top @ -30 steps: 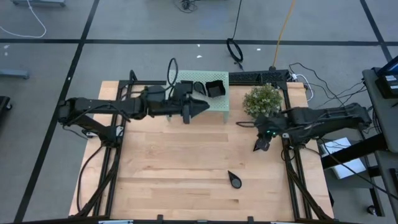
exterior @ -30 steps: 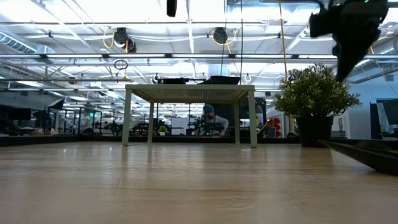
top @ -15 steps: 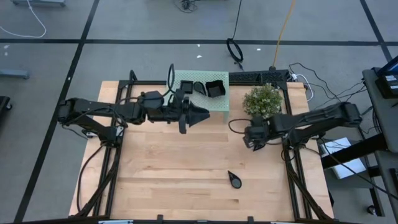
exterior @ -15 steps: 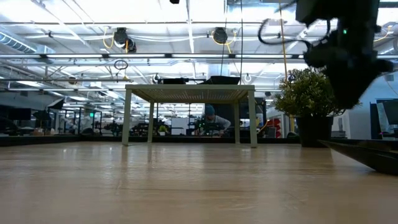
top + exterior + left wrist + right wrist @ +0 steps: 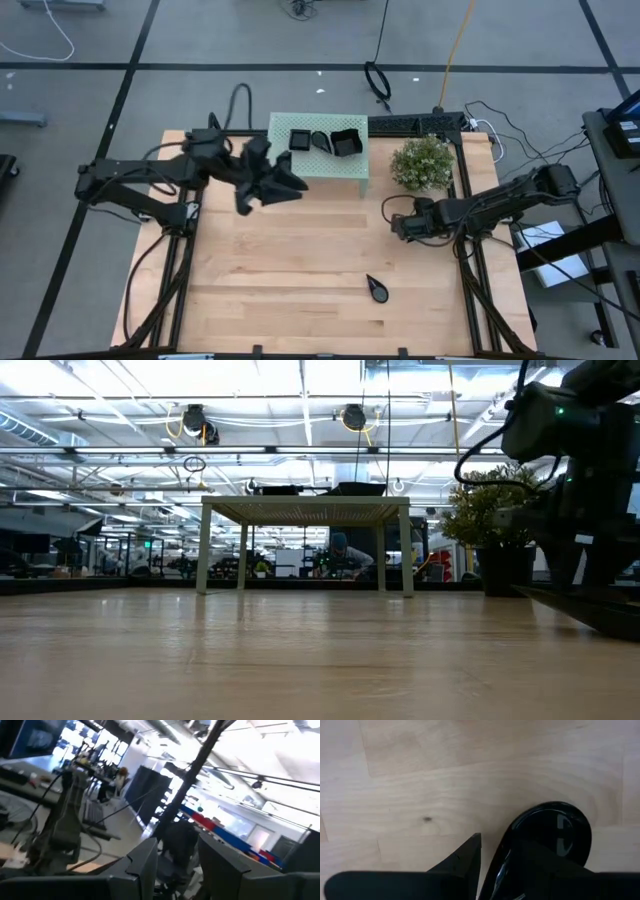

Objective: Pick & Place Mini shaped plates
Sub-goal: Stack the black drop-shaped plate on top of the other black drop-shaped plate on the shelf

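My right gripper [image 5: 398, 226] [image 5: 500, 842] hangs low over the table's right half, pointing down, part open around a glossy black teardrop mini plate [image 5: 552, 827]. In the high view the gripper hides that plate. A second teardrop plate [image 5: 378, 290] lies flat on the wood near the near edge. Three more black plates [image 5: 300, 138] [image 5: 320, 141] [image 5: 346, 143] sit on top of the mint-green stand [image 5: 352, 172]. My left gripper [image 5: 290, 185] [image 5: 177, 845] is in the air in front of the stand's left end, open and holding nothing. My right gripper comes from above, pointing down, and has its part-open fingers about the rim of the teardrop plate's narrow end [image 5: 497, 862], not yet gripping it. One finger [image 5: 470, 857] is outside the rim and the other lies over the dish's hollow. The round end [image 5: 570, 815] sticks out past the fingertips. Whether it rests on the wood, I cannot tell.
The bushy plant [image 5: 421, 162] [image 5: 500, 510] stands at the far right corner, just behind my right arm. The stand [image 5: 305, 510] fills the middle of the far edge. Bare wood [image 5: 290, 270] spreads across the table's middle and left. A person sits far back in the room [image 5: 338, 555].
My left gripper drew back from the stand's front toward the table's left and tipped upward, so its wrist view now looks into the room. My right gripper came down toward the table and shifted a little left.
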Robot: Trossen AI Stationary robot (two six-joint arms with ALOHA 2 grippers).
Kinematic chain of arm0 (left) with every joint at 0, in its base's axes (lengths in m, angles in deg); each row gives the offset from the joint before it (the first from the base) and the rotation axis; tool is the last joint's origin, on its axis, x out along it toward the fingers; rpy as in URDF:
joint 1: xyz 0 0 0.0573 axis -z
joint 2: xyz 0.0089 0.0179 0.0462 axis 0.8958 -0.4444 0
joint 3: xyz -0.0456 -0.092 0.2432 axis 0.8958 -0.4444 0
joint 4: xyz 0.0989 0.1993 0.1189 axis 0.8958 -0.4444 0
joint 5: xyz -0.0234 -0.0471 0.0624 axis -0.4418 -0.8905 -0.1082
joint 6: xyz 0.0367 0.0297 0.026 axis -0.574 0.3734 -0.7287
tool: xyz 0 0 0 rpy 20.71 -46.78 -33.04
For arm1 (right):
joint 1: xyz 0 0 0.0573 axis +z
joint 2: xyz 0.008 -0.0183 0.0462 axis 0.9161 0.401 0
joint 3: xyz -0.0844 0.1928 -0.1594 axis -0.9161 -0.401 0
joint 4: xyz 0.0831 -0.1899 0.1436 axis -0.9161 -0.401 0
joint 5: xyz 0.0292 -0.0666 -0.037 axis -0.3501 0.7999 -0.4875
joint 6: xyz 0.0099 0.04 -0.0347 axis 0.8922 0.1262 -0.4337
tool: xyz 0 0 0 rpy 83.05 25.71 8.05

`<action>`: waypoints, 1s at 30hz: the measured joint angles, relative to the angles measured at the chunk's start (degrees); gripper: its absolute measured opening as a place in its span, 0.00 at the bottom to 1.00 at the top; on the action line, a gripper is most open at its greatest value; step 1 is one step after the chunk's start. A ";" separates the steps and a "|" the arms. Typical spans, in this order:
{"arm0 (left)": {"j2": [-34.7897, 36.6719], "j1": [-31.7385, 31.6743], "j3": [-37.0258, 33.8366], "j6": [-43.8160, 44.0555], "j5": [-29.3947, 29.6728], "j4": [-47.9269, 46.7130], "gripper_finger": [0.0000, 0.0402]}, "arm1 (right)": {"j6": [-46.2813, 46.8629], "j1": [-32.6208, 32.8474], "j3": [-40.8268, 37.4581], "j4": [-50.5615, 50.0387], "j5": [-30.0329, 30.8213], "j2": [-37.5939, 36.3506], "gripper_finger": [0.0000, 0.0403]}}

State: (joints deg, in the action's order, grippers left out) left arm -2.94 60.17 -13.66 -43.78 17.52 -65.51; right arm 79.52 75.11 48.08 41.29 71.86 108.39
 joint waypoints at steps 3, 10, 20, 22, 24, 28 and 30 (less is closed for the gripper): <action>2.18 -0.48 0.00 -0.92 -0.82 -0.29 0.36 | 1.64 0.00 -0.97 0.12 0.68 -0.02 0.26; 5.93 -0.72 0.00 -4.87 -1.01 -3.25 0.36 | -3.66 0.00 -1.17 1.61 0.43 0.02 0.25; 6.42 -0.72 0.00 -5.79 0.88 -3.93 0.36 | -18.21 -0.04 -1.42 7.23 -3.23 -2.59 0.02; 6.42 -0.72 0.00 -5.66 2.31 -4.74 0.36 | -21.25 -0.04 -1.52 8.28 -4.83 -4.19 0.02; 6.38 -0.72 0.00 -5.56 3.19 -4.99 0.36 | -25.26 0.15 -1.52 9.92 -5.94 -6.35 0.02; 6.40 -0.72 0.00 -4.94 3.40 -4.73 0.36 | -35.07 1.33 -1.52 15.31 -9.06 -11.17 0.00; 6.40 -0.72 0.00 -4.94 3.40 -4.77 0.36 | -39.31 1.95 -1.52 19.53 -10.81 -13.56 0.00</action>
State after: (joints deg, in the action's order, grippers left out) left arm 3.46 59.45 -13.66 -48.72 20.92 -70.29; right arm 40.21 77.06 46.56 60.82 61.06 94.83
